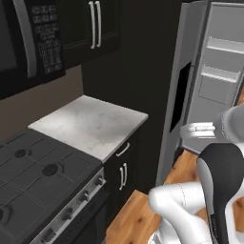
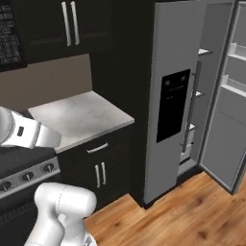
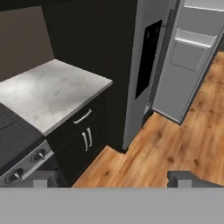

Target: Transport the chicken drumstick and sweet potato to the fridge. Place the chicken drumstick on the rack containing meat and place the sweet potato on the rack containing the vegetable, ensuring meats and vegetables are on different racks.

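The grey fridge (image 2: 175, 105) stands right of the dark cabinets, its left door bearing a black dispenser panel (image 2: 172, 104). Its right door (image 2: 225, 125) is swung open, with white door bins on its inside. Edges of white inner shelves (image 2: 203, 51) show in the gap. The fridge (image 1: 180, 95) and the fridge (image 3: 144, 65) also appear from the other angles. My gripper (image 3: 113, 179) hangs open above the wood floor in front of the lower cabinets, its fingertips (image 3: 41, 179) wide apart with nothing between them. The chicken drumstick and the sweet potato are out of view.
A pale marble counter (image 1: 90, 124) sits between the stove (image 1: 28, 181) and the fridge, with dark cabinets (image 2: 98, 175) below and above. A black microwave (image 1: 28, 38) hangs over the stove. Wood floor (image 3: 175, 140) runs in front of the fridge.
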